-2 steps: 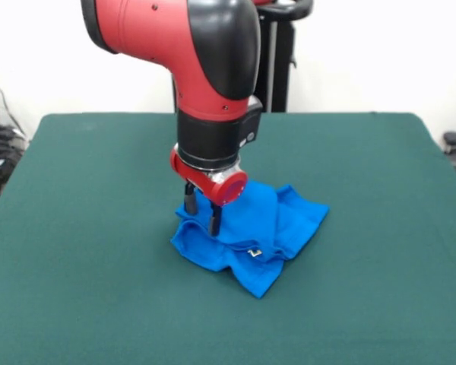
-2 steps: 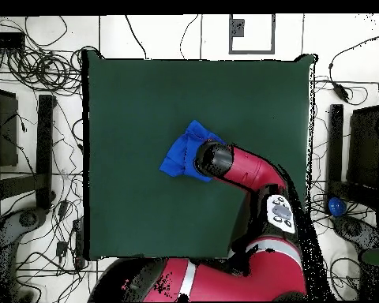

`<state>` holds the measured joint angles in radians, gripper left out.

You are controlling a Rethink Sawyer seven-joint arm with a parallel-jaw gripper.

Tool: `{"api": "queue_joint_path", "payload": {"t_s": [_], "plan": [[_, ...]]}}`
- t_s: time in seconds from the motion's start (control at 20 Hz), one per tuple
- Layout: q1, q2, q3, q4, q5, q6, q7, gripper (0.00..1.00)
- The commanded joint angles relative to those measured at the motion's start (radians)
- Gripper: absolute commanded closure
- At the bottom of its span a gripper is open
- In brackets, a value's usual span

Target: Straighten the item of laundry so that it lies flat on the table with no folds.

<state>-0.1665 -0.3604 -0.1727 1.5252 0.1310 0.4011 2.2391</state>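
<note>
The item of laundry (image 1: 270, 224) is a bright blue shirt, bunched and folded near the middle of the dark green table (image 1: 83, 190). A small white bit of print shows at a fold near its front edge. My gripper (image 1: 202, 213) points straight down on the shirt's right part from my side. Its two black fingers stand apart, open, with their tips touching the cloth. In the overhead view the shirt (image 2: 179, 155) pokes out from under the red arm's wrist (image 2: 216, 160), which hides the gripper. Green table (image 2: 129, 102) surrounds the shirt on all sides.
A black stand (image 1: 277, 68) rises behind the table's far edge. Overhead, cables (image 2: 35, 71) and dark equipment line the floor on both sides of the table, and a small blue ball (image 2: 337, 207) lies to the right.
</note>
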Motion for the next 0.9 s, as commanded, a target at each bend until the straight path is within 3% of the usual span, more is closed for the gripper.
{"api": "queue_joint_path", "payload": {"t_s": [0.05,0.9], "plan": [[0.017,0.092,0.044,0.044,-0.052,-0.019,0.067,0.00],[-0.013,0.089,0.051,0.028,-0.078,-0.006,0.056,0.00]]}}
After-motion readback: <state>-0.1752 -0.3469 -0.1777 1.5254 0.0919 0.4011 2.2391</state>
